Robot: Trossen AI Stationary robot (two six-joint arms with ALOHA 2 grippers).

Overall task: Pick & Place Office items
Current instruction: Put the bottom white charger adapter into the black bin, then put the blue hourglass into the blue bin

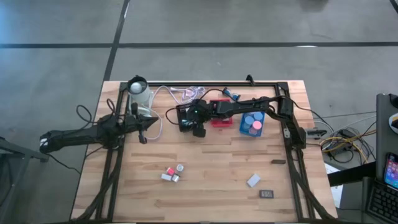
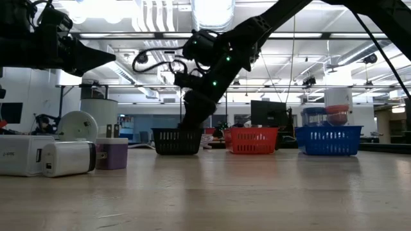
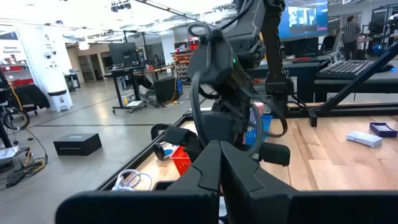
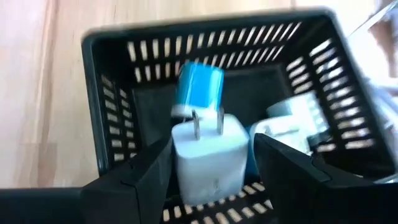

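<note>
My right gripper (image 4: 211, 177) hangs slanting down over the black mesh tray (image 4: 205, 31), open. A white plug block (image 4: 211, 155), prongs pointing up, shows between its fingers, inside the tray. A blue roll (image 4: 199, 84) and other white pieces (image 4: 298, 124) lie on the tray's floor. In the high view this gripper (image 1: 196, 124) is at the black tray (image 1: 184, 117), far of the table's middle. My left gripper (image 3: 221, 162) is shut and level at the table's left (image 1: 144, 134). My right gripper's fingers (image 4: 149, 171) stand on either side of the white plug block, over the tray. The block is blurred, and I cannot tell whether the fingers touch its sides (image 4: 180, 162).
A red tray (image 1: 219, 115) and a blue tray (image 1: 252, 124) holding jars stand right of the black one. Loose pieces lie near the front: a small cluster (image 1: 171, 173), a white block (image 1: 253, 180), a dark rectangle (image 1: 267, 194). A white coiled cable (image 1: 186, 93) lies at the far edge.
</note>
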